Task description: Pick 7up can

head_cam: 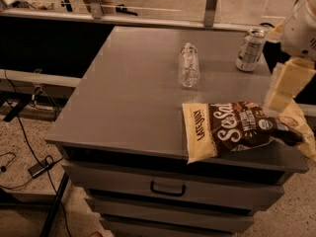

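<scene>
You see the 7up can [250, 50] standing up on the gray table [123, 98], far back at 2 o'clock on the top, close to the back edge. It has a silver top and green marks on its side. Nothing touches it.

The gripper [285, 87] is at 3 o'clock in your view, by the right edge of the table. It sits at about 5 o'clock from the can, near it but apart from it. It is spread wide open. It holds nothing that you can see. The white arm [302, 28] is above it, at 2 o'clock in your view.

A clear bottle [188, 65] is at 9 o'clock from the can, near the middle of the table.

A brown and cream chip bag [232, 130] lies flat at 5 o'clock on the table, by the front edge. Its right end is just under the gripper.

Under the top there is a drawer with a dark handle [168, 188]. Black cables [29, 157] lie on the floor at 8 o'clock
</scene>
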